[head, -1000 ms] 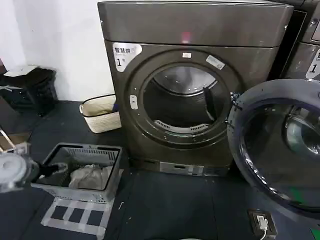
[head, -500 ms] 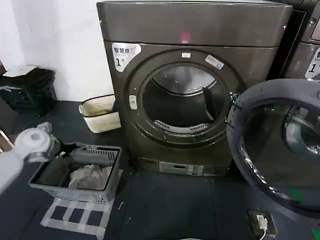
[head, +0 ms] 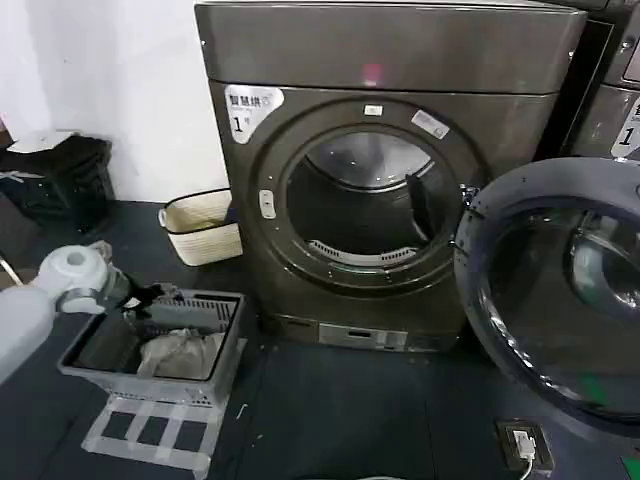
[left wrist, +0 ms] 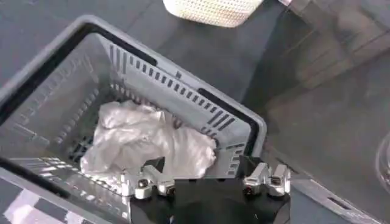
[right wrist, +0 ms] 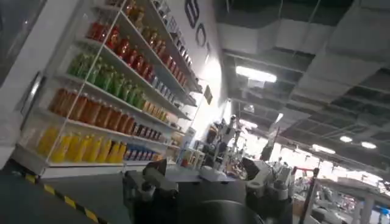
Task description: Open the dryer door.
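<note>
The door hangs swung wide to our right, leaving the drum mouth bare, so we judge the opening done. In the last second our left gripper has drawn up from low beside the basket to hover over its near rim, fingers parted and empty, white cloth just beyond the tips. Our right gripper points away toward store shelves; its fingers are parted. A sticker on the machine reads "1".
</note>
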